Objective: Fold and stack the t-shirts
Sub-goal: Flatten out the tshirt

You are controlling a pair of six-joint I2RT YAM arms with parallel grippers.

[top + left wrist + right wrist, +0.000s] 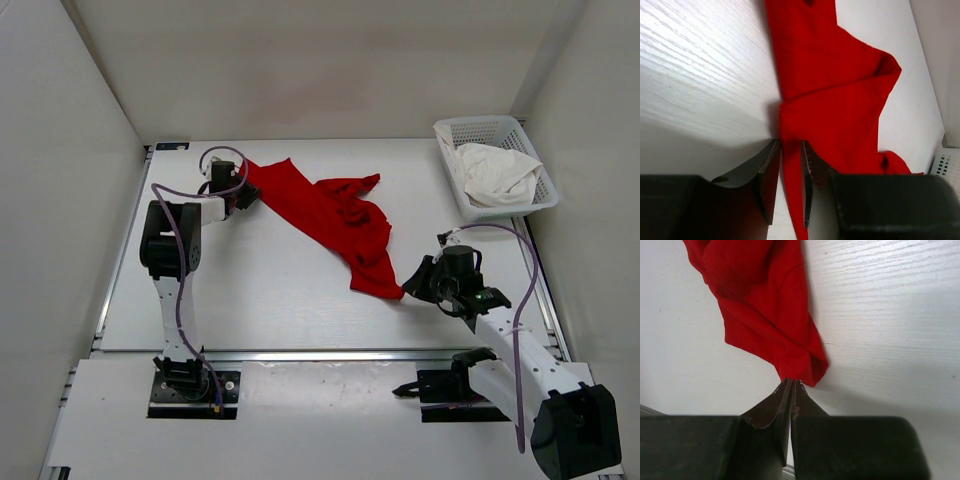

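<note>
Well left of the basket (pixel 450 135): left gripper (pixel 790 145), jaws part-spread astride the red shirt's (pixel 330 215) edge. Nearer the basket: right gripper (pixel 791 382), pressed together, tips touching the shirt's other end; I cannot tell if cloth is caught. White shirt (pixel 495 172) lies in the basket. I judge nothing folded or stacked yet.

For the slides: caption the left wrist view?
Left tool straddles a fold of bright red cloth t-shirt on white table.

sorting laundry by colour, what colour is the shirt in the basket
The shirt is white, best seen in the top external view.
</note>
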